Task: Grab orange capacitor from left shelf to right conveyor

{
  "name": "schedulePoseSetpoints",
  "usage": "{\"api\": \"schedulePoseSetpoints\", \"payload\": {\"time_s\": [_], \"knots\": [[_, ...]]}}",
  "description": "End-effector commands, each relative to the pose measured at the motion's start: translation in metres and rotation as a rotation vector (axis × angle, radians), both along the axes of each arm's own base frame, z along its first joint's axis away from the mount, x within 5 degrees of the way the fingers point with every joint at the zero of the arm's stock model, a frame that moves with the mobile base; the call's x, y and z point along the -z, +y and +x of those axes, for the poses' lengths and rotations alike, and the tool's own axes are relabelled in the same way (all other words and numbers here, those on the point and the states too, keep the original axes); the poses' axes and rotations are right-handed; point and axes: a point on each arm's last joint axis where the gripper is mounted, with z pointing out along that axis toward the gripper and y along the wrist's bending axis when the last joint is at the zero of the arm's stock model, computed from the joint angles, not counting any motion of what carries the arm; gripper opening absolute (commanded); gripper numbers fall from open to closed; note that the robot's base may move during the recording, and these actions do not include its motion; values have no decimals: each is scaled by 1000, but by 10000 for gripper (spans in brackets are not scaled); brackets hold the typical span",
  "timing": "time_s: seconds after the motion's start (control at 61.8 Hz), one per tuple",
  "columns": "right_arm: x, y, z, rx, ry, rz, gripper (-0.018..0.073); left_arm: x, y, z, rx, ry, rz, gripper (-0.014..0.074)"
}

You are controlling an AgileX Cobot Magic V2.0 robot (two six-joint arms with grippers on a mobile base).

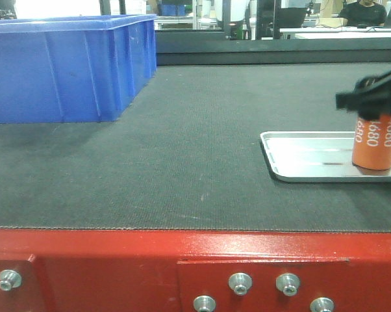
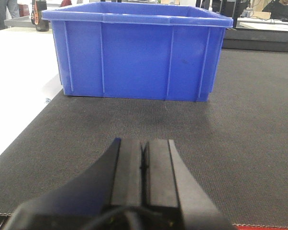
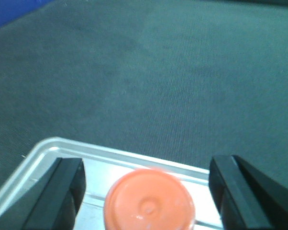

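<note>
The orange capacitor (image 1: 376,143) stands upright in a shallow silver tray (image 1: 299,159), near the tray's right end, with its white "4680" numerals showing turned sideways on its side. The tray lies on the dark grey belt of the right conveyor (image 1: 182,169), whose glossy red frame with silver bolts runs along the near edge. The right hand (image 3: 146,189) hangs over the capacitor with its fingers (image 3: 62,191) spread wide, one on either side of the orange top and clear of it. A blue plastic bin (image 1: 65,68) sits on the belt well to the left of the tray. The left hand (image 2: 143,167) hovers over the belt facing the bin, its pads pressed together on nothing.
</note>
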Motion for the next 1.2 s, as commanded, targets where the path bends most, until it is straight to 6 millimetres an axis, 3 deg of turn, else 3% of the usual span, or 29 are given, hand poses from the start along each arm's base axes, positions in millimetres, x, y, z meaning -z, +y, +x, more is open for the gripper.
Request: {"api": "schedulePoseSetpoints", "payload": {"time_s": [0.0,0.113,0.356,0.566,0.761,1.181], "knots": [[-36,-1,-11,-1,-107,10,616,-10,0,-1,1,-103,-12,-127],[-60,-4,-32,-3,-101,12,504,-10,0,-1,1,-103,-12,-127],[-102,-11,-93,-9,-130,19,44,-10,0,-1,1,-103,-12,-127],[-112,-17,-137,-14,-102,16,57,-10,0,-1,1,-103,-12,-127],[-121,-21,-164,-15,-165,25,56,-10,0,-1,1,-103,-12,-127],[-122,-21,-168,-15,-177,25,56,-10,0,-1,1,-103,-12,-127]]}}
